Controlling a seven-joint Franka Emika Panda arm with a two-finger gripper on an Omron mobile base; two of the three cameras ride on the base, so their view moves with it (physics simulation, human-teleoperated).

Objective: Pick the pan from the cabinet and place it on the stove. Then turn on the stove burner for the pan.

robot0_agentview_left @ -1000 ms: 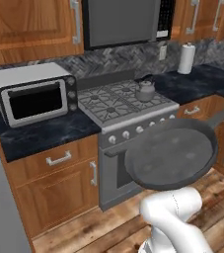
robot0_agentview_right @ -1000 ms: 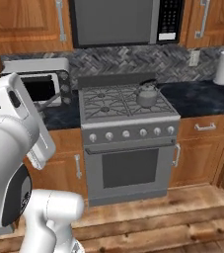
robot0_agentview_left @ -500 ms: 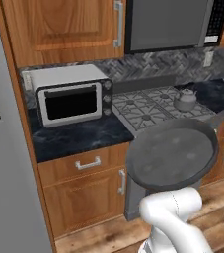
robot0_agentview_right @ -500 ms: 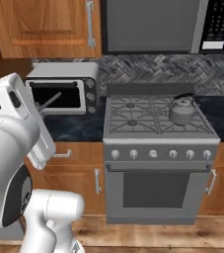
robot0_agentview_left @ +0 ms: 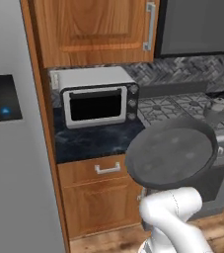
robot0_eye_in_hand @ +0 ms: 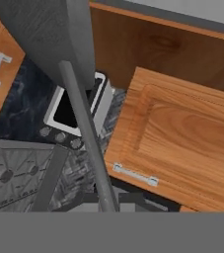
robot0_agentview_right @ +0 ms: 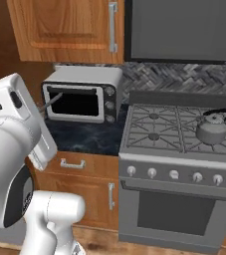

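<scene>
While the pincer [robot0_eye_in_hand: 103, 205] is clamped narrowly on the handle [robot0_eye_in_hand: 86, 143] of the pan [robot0_agentview_left: 171, 151], the pan hangs in the air in front of the arm, its dark round inside turned toward the left base camera. In that view it sits before the front edge of the desk [robot0_agentview_left: 91, 140], overlapping the left front corner of the stove [robot0_agentview_left: 182, 106], and touches neither. In the hand view the thin handle runs up from between the fingertips to the grey bowl of the pan at the upper left.

The stove [robot0_agentview_right: 176, 149] stands to the right of the desk, with grey grates on top and a row of round silver knobs [robot0_agentview_right: 174, 174] along its front. A kettle [robot0_agentview_right: 211, 127] rests on the right-hand part of the grates. A silver toaster oven [robot0_agentview_right: 82, 94] with a dark glass door stands on the desk just left of the stove, against the patterned backsplash.

Above the toaster oven hangs the cabinet [robot0_agentview_left: 96, 29], its door closed in both base views, with a vertical silver handle [robot0_agentview_left: 150, 24] at its right edge. To the right of it is a dark microwave panel [robot0_agentview_right: 184, 30]. Below the desk is a wooden drawer [robot0_agentview_left: 106, 170] with a horizontal handle. A grey fridge [robot0_agentview_left: 12, 148] stands at the far left of the left base view.
</scene>
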